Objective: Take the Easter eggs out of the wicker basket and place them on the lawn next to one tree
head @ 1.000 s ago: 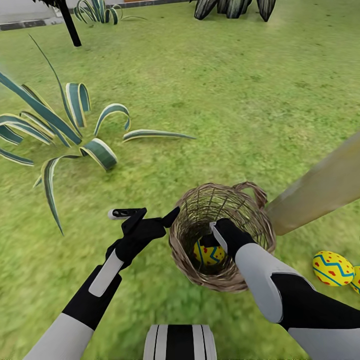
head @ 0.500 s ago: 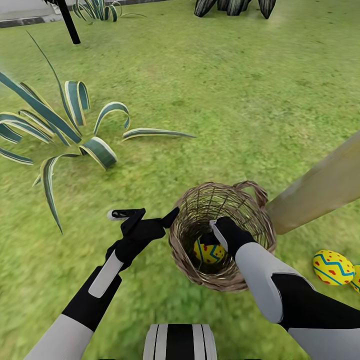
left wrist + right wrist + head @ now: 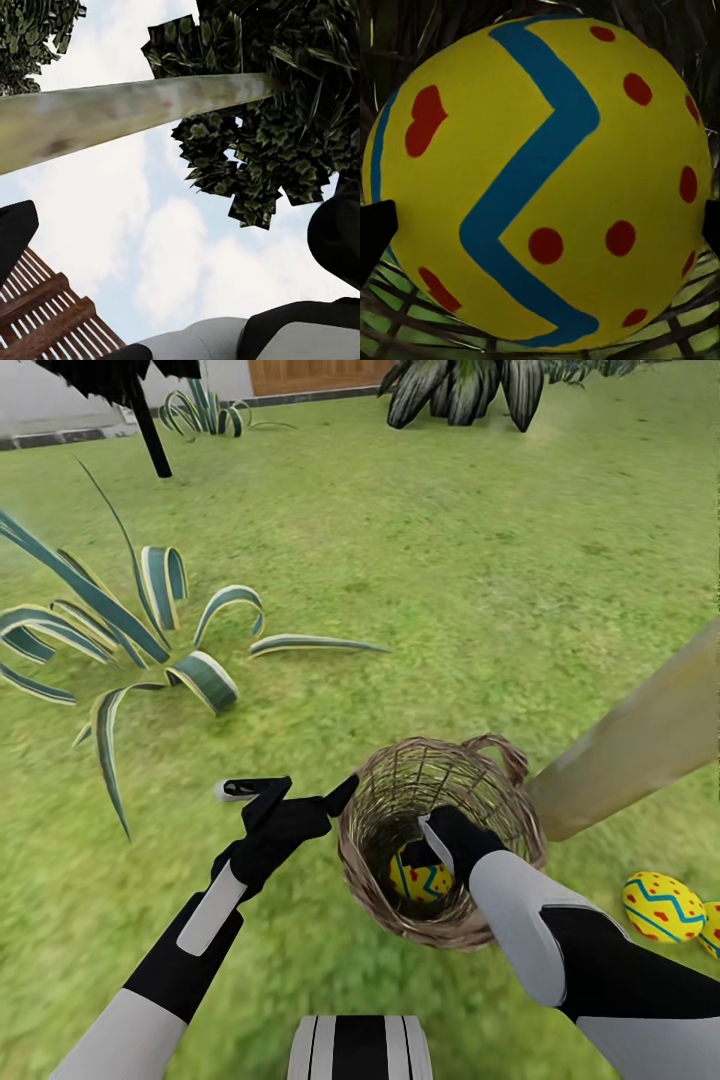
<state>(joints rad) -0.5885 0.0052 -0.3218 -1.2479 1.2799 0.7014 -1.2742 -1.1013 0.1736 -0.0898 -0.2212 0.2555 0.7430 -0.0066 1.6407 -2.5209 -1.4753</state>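
- One egg [image 3: 421, 878] left in the wicker basket [image 3: 380, 822]; two more eggs, the near one [image 3: 662, 906] and a second [image 3: 711, 926] cut by the frame edge, lie on the lawn [image 3: 480, 580] beside the base of the leaning tree [image 3: 640, 740]. Judged: third and last retrieval in hand.
- Right gripper [image 3: 436, 850] reaches down inside the basket at the egg. In the right wrist view the egg [image 3: 540, 180] sits between two dark finger edges [image 3: 375, 229], one on each flank. Jaws spread about egg-wide; contact cannot be told, so grip unconfirmed.
- Left gripper [image 3: 292, 792] hangs just beside the basket's outer rim, jaws apart, holding nothing; its camera looks up at the trunk [image 3: 127, 109].
- Egg attitude: long axis looks roughly level in the basket, zigzag band running top to bottom in the wrist view; which end is narrower cannot be told.
- Next move calls for: close across the flanks, lift straight up clear of the rim, carry right and set down next to the other two.
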